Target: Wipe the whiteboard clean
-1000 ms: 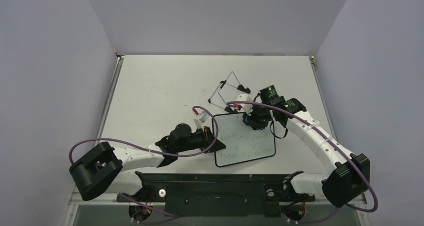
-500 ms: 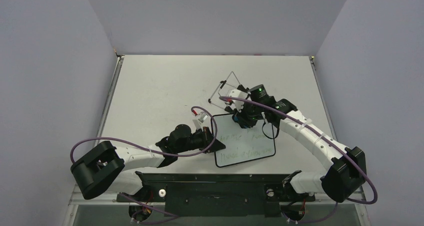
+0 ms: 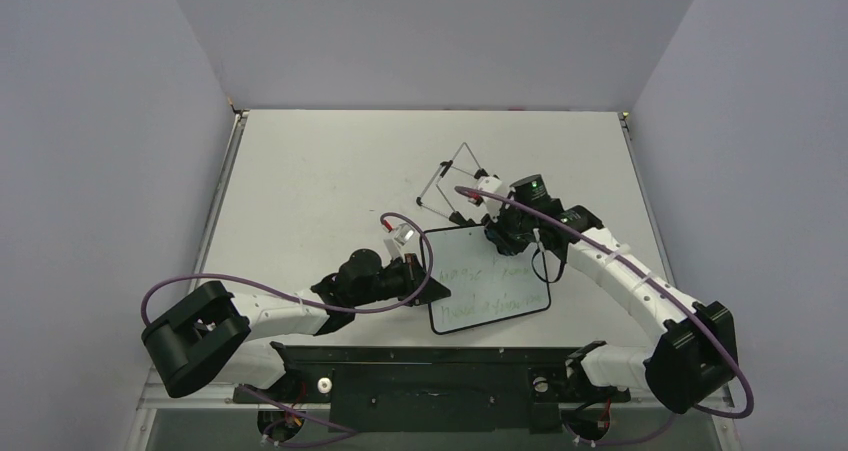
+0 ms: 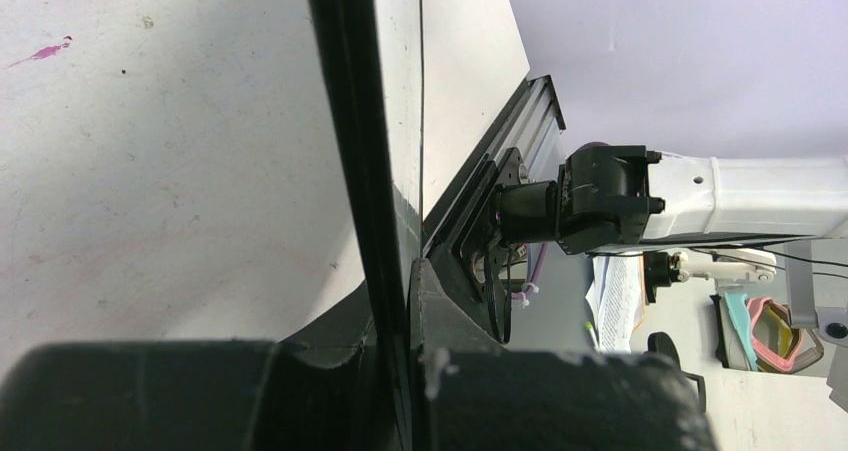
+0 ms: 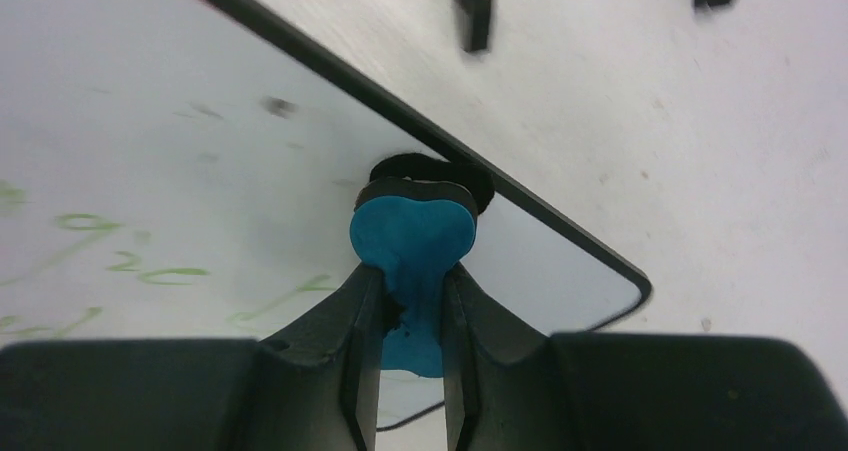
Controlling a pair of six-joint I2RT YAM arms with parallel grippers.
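The whiteboard [image 3: 497, 293] lies near the table's front, white with a thin black frame and faint green handwriting. My left gripper [image 3: 431, 284] is shut on its left edge. In the left wrist view the board [image 4: 366, 121] shows edge-on between the closed jaws of the gripper [image 4: 402, 306]. My right gripper [image 3: 504, 239] is over the board's upper right part, shut on the blue eraser [image 5: 415, 233]. In the right wrist view the gripper [image 5: 412, 296] presses the eraser's black pad onto the board [image 5: 150, 141] near its corner.
The wire easel stand [image 3: 456, 176] stands just behind the board, close to my right wrist; its black feet [image 5: 472, 16] show in the right wrist view. A black rail [image 3: 420, 357] runs along the near table edge. Purple cables loop off both arms.
My right gripper with the eraser swept left along the board's top part, then came back to the right. The left gripper and the board stayed put.
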